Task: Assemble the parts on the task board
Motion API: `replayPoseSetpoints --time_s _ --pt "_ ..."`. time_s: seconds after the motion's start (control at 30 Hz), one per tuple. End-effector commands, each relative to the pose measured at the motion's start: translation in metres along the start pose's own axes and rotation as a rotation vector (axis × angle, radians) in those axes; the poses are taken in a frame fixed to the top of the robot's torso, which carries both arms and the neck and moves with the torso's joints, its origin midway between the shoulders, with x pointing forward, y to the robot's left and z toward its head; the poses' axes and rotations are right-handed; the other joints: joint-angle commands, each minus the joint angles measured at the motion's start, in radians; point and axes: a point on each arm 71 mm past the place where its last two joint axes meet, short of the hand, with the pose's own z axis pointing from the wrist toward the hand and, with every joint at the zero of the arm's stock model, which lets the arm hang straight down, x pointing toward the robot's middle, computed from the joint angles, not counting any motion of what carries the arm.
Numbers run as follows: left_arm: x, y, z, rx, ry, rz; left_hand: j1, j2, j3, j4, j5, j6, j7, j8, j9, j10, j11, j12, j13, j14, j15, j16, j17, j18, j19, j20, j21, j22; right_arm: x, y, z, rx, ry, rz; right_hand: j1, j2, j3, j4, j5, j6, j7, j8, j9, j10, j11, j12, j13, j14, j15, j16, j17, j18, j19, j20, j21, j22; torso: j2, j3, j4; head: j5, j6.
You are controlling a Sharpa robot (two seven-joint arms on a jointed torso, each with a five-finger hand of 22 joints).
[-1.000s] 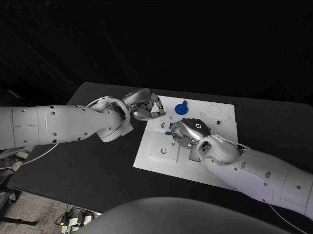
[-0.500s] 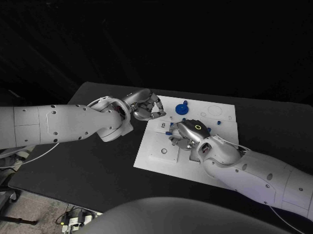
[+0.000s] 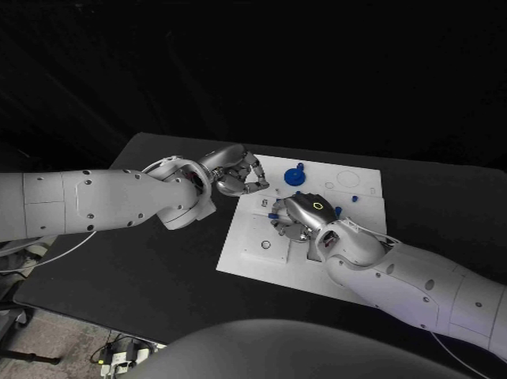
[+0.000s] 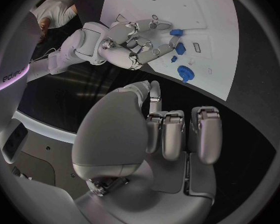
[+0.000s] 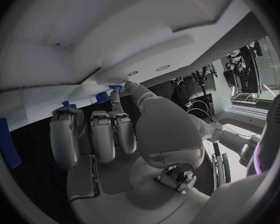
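Observation:
The white task board lies in the middle of the black table. A round blue part stands near its far edge, and small blue parts lie to the right of my right hand. My right hand is low over the board's middle. In the right wrist view its thumb and one finger meet on a small blue part, with the other fingers curled in. My left hand hovers at the board's far left edge, fingers curled in on nothing. The left wrist view shows the right hand beside several blue parts.
Holes and recesses mark the board, among them a round outline at the far right and a small round hole near the front left. Bare black table surrounds the board. My two hands are close together over the board.
My right hand has shifted a little to the left across the board. The left hand has stayed where it was.

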Motion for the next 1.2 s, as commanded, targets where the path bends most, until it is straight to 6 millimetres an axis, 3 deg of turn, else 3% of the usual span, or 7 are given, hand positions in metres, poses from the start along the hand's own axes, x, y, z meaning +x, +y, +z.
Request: replayPoseSetpoints --time_s 0.03,0.2,0.5,1.0,1.2 --pt "0.0018 -0.0011 0.0004 -0.004 0.016 -0.008 0.0 0.012 -0.003 -0.001 0.005 -0.002 -0.001 -0.004 0.0 0.108 -0.006 0.0 0.263 0.103 -0.008 0.002 0.263 -0.015 0.106 -0.004 0.002 0.263 0.0068 -0.002 -0.0014 0.01 0.023 -0.016 0.012 0.0 0.006 0.001 0.008 0.002 0.0 -0.006 -0.002 0.106 0.008 0.003 0.263 0.106 0.006 0.003 0.263 0.006 0.006 0.01 -0.005 0.215 0.0 0.0001 -0.0001 0.002 0.0" --pt "0.002 -0.0007 0.0004 -0.008 0.019 -0.01 0.0 0.013 -0.003 -0.001 0.005 -0.002 -0.001 -0.003 0.0 0.108 -0.006 0.0 0.263 0.103 -0.008 0.002 0.263 -0.015 0.106 -0.004 0.002 0.263 0.0077 -0.0037 -0.0002 0.021 0.019 -0.023 0.023 0.003 0.012 -0.005 0.02 0.002 0.0 -0.009 -0.007 0.106 0.008 0.003 0.263 0.106 0.006 0.003 0.263 0.008 0.001 0.01 -0.011 0.213 0.0 -0.0002 -0.0005 0.002 0.0" --pt "0.0029 -0.0005 0.001 -0.017 0.026 -0.016 -0.003 0.024 -0.002 0.0 0.009 -0.004 0.001 -0.002 0.002 0.108 -0.005 0.0 0.263 0.103 -0.008 0.002 0.263 -0.015 0.106 -0.004 0.002 0.263 0.0074 -0.0035 0.0002 0.017 0.01 -0.025 0.08 0.018 0.054 -0.048 0.182 0.068 -0.012 0.023 0.005 0.106 -0.004 0.003 0.263 0.106 -0.004 0.003 0.263 0.01 -0.003 0.002 -0.016 0.211 0.0 -0.0001 -0.0007 0.003 0.0" --pt "0.0039 0.0003 0.0021 -0.028 0.036 -0.023 -0.014 0.044 0.001 0.001 0.024 -0.009 0.004 0.001 0.006 0.108 -0.003 0.0 0.263 0.103 -0.006 0.002 0.263 -0.015 0.106 -0.004 0.002 0.263 0.0064 -0.0061 -0.0006 0.019 -0.005 -0.021 0.085 0.029 0.066 -0.054 0.218 0.077 -0.015 0.033 0.019 0.106 -0.008 0.003 0.263 0.106 -0.008 0.003 0.263 0.01 -0.004 -0.002 -0.017 0.211 0.0 -0.0001 -0.0008 0.002 0.0" --pt "0.0042 -0.0004 0.0024 -0.023 0.035 -0.02 -0.004 0.035 -0.003 -0.006 0.02 -0.017 0.004 0.001 0.008 0.108 -0.002 0.0 0.263 0.103 -0.005 0.002 0.263 -0.015 0.106 -0.003 0.002 0.263 0.0041 -0.0087 -0.0023 0.028 -0.035 0.013 0.075 0.046 0.06 -0.045 0.214 0.097 -0.027 0.06 0.051 0.106 -0.019 0.003 0.263 0.106 -0.016 0.003 0.263 0.009 -0.001 -0.009 -0.015 0.212 0.0 0.0001 -0.0002 0.005 0.0"
